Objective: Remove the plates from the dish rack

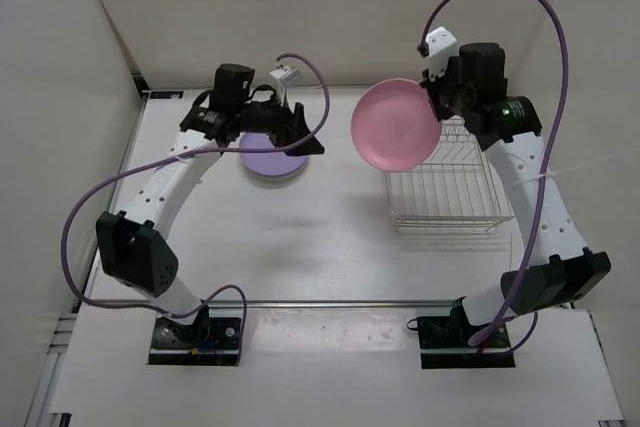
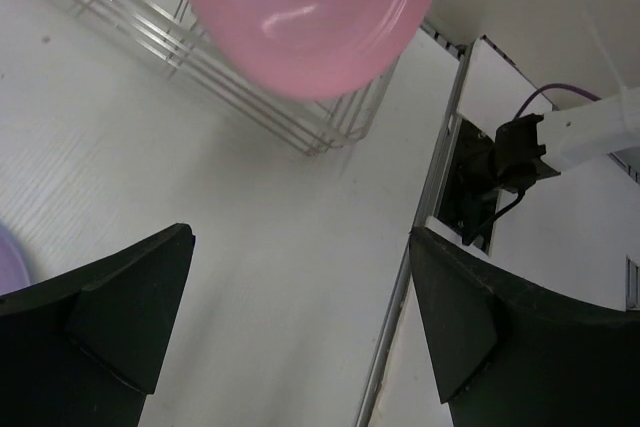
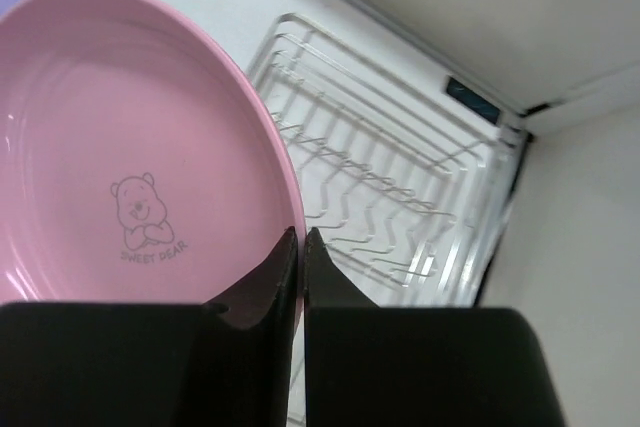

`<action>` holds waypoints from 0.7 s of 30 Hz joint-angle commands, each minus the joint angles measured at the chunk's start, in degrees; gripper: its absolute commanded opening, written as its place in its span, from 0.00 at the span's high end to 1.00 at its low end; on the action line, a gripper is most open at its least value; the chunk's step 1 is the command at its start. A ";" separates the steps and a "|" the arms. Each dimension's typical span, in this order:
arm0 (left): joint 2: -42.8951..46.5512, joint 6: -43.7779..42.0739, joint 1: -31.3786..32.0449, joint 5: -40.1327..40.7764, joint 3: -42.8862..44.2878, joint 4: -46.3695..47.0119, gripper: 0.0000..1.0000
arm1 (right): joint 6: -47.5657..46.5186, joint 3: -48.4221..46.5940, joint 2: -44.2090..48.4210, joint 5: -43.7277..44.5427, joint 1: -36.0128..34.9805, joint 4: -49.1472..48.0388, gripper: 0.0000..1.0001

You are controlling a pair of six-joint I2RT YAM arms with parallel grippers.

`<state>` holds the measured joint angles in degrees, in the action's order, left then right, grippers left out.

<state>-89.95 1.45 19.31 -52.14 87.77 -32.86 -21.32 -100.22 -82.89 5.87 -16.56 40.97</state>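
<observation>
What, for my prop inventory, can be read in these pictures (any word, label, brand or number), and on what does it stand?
"SWEET DEAR" (small print; the second word may be "BEAR"): on the pink plate, under a bear drawing, right wrist view.
The same print in the top view: too blurred to read.
No other text is legible.

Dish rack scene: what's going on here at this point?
The right end effector is shut on the rim of the pink plate, holding it in the air just left of the dish rack, where no plates show. The left end effector hangs open by the light purple plate, which lies flat on the table.
</observation>
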 commanded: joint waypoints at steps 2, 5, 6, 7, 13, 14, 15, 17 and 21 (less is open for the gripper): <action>-4.17 2.33 2.92 1.78 6.53 2.19 0.00 | 2.07 0.99 0.45 -14.55 -0.05 1.12 1.00; -6.02 3.03 4.15 3.44 8.30 2.19 0.00 | 0.67 2.48 1.76 -20.71 -0.05 1.66 1.00; -6.81 3.03 4.16 4.06 9.08 2.19 0.00 | -0.03 3.10 2.38 -21.68 -0.05 1.66 1.00; -7.51 3.64 4.77 4.06 9.09 2.19 0.00 | -0.04 3.11 2.38 -22.47 -0.05 1.66 1.00; -8.75 4.17 5.91 5.21 10.76 2.19 0.01 | 0.13 6.00 3.62 -26.79 -0.05 1.13 1.00; -9.45 4.17 6.44 5.21 11.37 2.19 0.03 | 0.14 6.01 3.62 -26.79 -0.05 0.52 1.00; -9.45 4.17 6.44 5.21 11.98 2.19 0.05 | 0.14 6.01 3.62 -26.79 -0.05 0.51 1.00; -9.45 4.17 6.44 5.21 11.99 2.19 0.09 | 0.66 6.01 3.62 -26.79 -0.05 0.51 1.00; -9.45 4.17 6.44 5.21 11.46 2.19 0.17 | 0.67 4.95 2.38 -28.80 -0.05 0.51 1.00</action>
<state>-100.47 5.52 25.52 -46.92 97.89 -30.98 -21.43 -93.95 -81.25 -19.49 -16.60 43.70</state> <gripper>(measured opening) 0.848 0.010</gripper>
